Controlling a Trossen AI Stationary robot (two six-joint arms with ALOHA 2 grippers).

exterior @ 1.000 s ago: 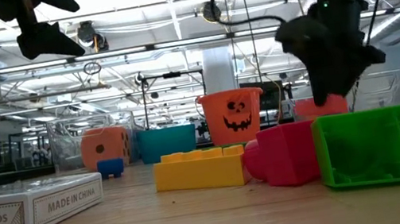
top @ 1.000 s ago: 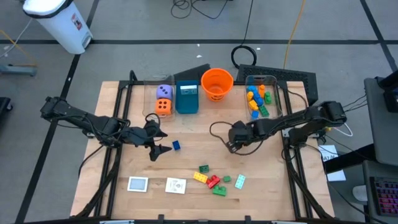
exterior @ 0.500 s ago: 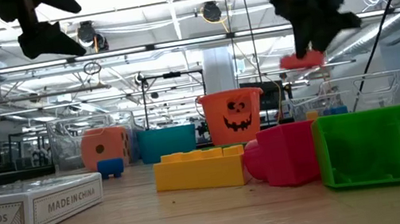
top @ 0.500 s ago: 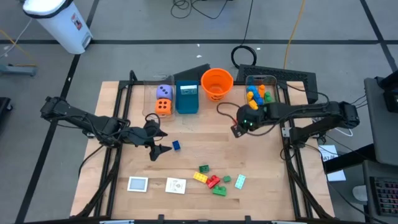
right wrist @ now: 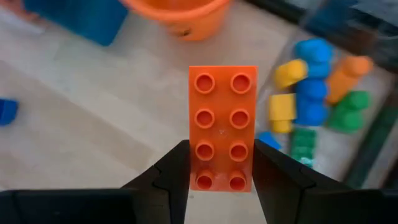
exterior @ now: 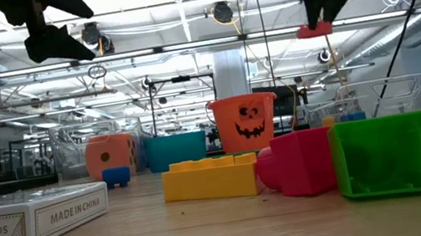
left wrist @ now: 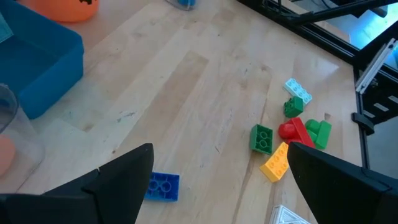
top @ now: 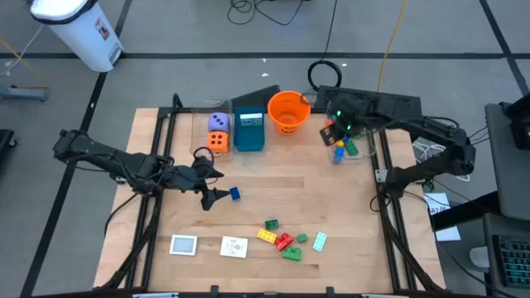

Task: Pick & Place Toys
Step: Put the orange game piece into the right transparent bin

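- The right gripper (right wrist: pixel 222 177) is reaching out high above the clear bin (top: pixel 361 106) at the table's far right, its fingers pinching one end of an orange brick (right wrist: pixel 222 124).
- The left gripper (left wrist: pixel 217 177) is hovering over the table's left middle with its fingers spread wide and holding nothing; a blue brick (left wrist: pixel 161 186) is lying just below it.
- That bin is holding yellow, blue, orange and green bricks (right wrist: pixel 314 99).
- The orange bucket (top: pixel 289 111) is standing beside the bin.
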